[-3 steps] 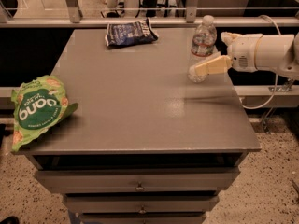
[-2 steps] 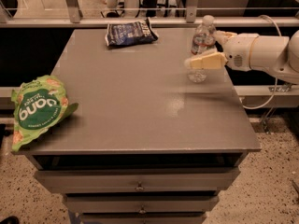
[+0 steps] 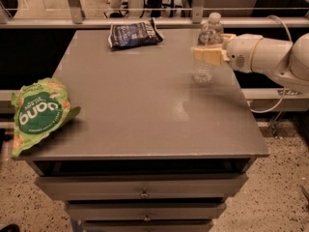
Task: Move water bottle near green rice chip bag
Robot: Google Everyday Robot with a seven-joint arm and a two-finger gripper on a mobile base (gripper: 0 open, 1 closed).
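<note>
The water bottle (image 3: 203, 69) is clear, with a white cap, and stands upright at the table's far right. My gripper (image 3: 209, 51) reaches in from the right on its white arm (image 3: 263, 54) and sits around the bottle's middle, covering part of it. The green rice chip bag (image 3: 39, 112) lies at the table's left front edge, far from the bottle and partly overhanging the edge.
A dark blue snack bag (image 3: 133, 34) lies at the back centre of the grey table (image 3: 145, 110). A metal rail (image 3: 145, 22) runs behind the table. Drawers (image 3: 145, 190) sit below the front edge. A cable (image 3: 270, 105) hangs at the right.
My gripper has moved left and toward the back, from in front of and beside the bottle to around its middle. The bottle has shifted slightly; both bags have stayed in place.
</note>
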